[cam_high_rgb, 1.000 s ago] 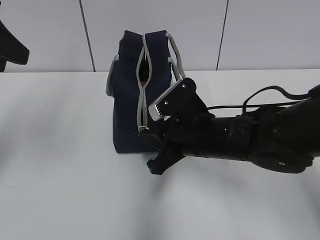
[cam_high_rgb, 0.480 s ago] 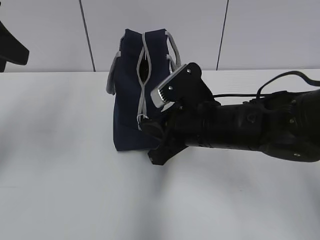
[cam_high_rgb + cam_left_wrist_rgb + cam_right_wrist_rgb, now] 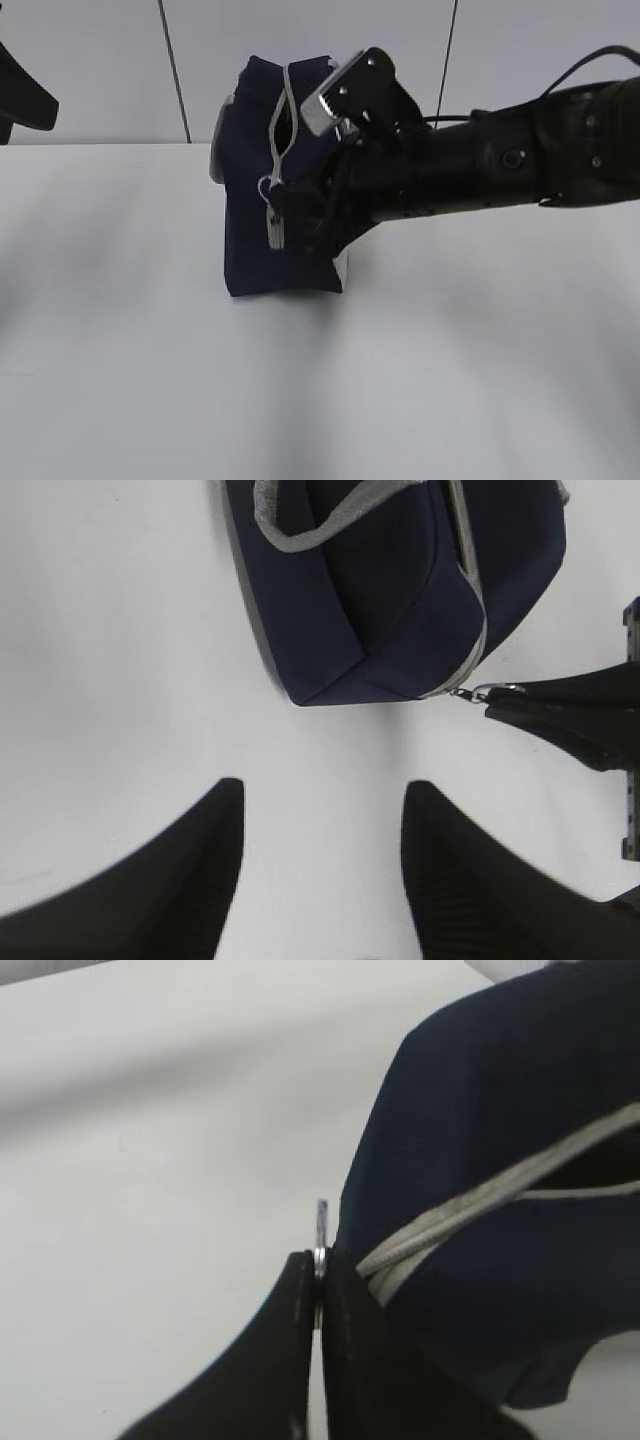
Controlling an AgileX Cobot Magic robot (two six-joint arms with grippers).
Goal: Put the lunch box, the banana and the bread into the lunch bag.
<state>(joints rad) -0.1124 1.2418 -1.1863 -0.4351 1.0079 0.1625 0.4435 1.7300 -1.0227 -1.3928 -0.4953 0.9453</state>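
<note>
The right hand (image 3: 318, 1260) is pinching shut on the metal ring pull (image 3: 321, 1228) of the boxy navy-blue fabric lunch bag (image 3: 255, 200), centre frame on the white desk (image 3: 120, 380). The left hand (image 3: 320, 860) is hanging open, empty. Tugging sideways might tip the bag or slip the ring.

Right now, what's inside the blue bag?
The lunch bag shows only a dark slit where the zipper gapes near the top. The right gripper pinches the ring pull. The contents are hidden.
</note>
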